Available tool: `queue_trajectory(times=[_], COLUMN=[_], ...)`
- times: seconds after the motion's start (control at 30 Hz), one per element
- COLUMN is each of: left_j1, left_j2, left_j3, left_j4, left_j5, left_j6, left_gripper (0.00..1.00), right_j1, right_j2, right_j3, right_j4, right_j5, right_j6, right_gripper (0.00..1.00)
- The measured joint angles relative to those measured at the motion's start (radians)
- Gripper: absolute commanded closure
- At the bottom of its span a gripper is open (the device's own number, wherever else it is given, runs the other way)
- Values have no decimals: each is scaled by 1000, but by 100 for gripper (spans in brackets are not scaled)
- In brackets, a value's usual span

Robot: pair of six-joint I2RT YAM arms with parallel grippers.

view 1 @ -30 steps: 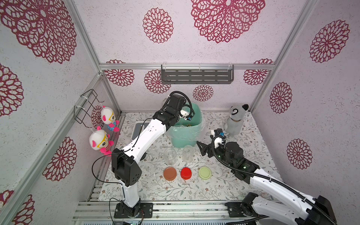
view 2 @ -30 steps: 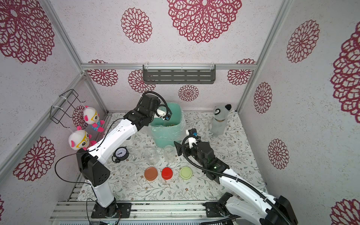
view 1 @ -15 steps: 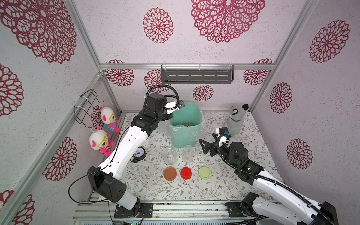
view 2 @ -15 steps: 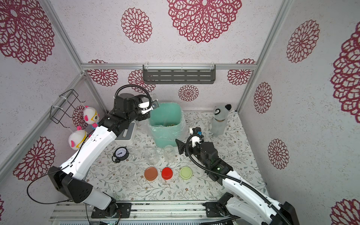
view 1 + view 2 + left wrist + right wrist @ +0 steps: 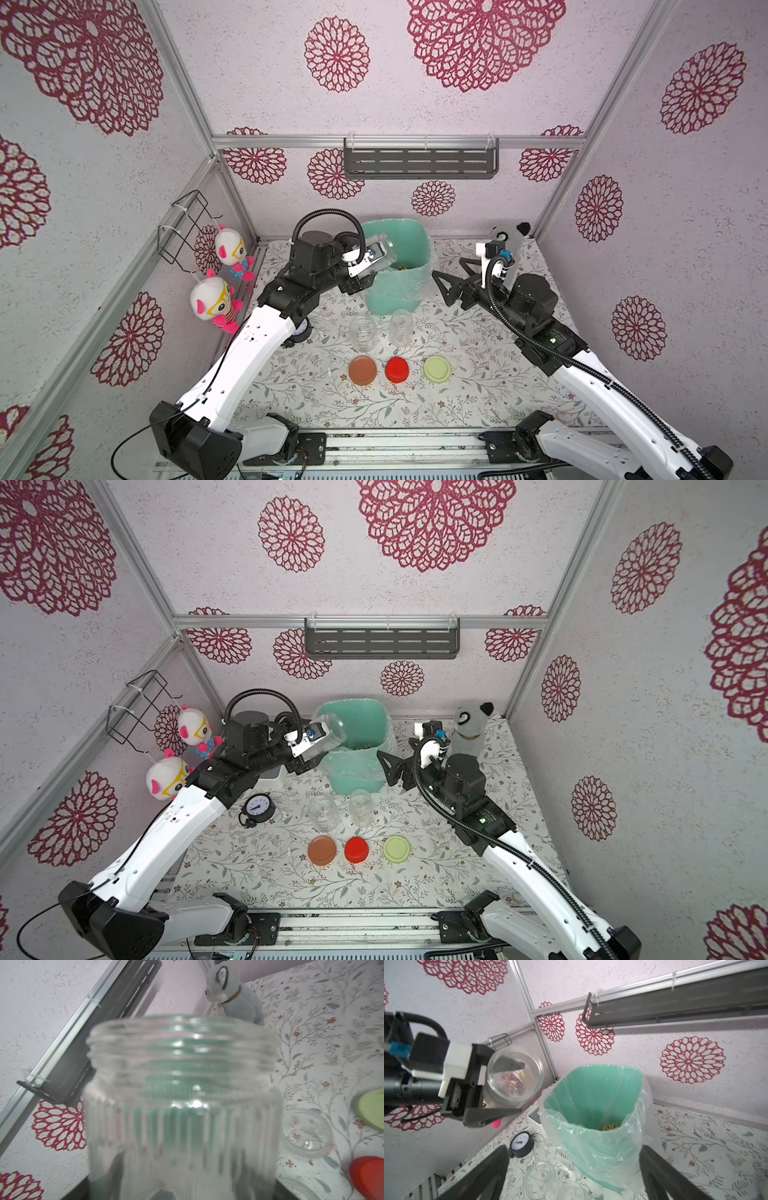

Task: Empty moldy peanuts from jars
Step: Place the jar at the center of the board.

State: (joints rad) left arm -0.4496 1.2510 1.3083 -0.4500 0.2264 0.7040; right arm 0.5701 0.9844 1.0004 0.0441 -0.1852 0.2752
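Clamping tilted, empty-looking jar point(image 5: 384, 253) beside bin point(image 5: 392, 224) rim with left gripper point(image 5: 371, 261); hovering right gripper point(image 5: 446, 266) splayed wide, holding nothing. Showing moldy peanuts point(image 5: 610, 1126) in bin, two emptied jars point(image 5: 363, 334) point(image 5: 401, 328) upright; seemingly nearing completion.

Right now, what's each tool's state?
Left tool: closed on a clear jar.
Right tool: open, holding nothing.

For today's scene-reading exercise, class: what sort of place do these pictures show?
Probably a robot test booth dressed like a home corner: two robot arms mounted on a rail, papered walls in a metal frame, and plush toys as decoration.
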Motion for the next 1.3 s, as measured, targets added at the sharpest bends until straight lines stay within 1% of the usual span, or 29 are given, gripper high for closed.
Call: queue_trajectory(times=[0.13,0.27,0.47,0.67,0.8,1.0,1.3], left_j1=[-2,-4,-16,-31,-39,-43,-59], left_j2=[-77,-121,-146,-147,-147,-159,-162], left_j3=[-38,-56,-110,-136,-138,-156,-163], left_j4=[-23,-60,-109,-128,-128,-118,-111], left_j5=[72,109,138,154,162,169,177], left_j6=[-3,-3,-3,-6,-10,-22,-31], left_gripper=[100,100,100,100,100,100,100], right_j1=[-12,-15,-17,-16,-3,40,98], right_j2=[78,164,300,372,404,433,482], right_j3=[108,208,381,470,507,512,525], right_j4=[-60,-142,-305,-400,-452,-502,-544], right_j5=[-101,-197,-318,-414,-447,-465,-474], right_j6=[0,-5,-34,-47,-58,-76,-92], right_gripper=[2,4,9,14,16,20,31])
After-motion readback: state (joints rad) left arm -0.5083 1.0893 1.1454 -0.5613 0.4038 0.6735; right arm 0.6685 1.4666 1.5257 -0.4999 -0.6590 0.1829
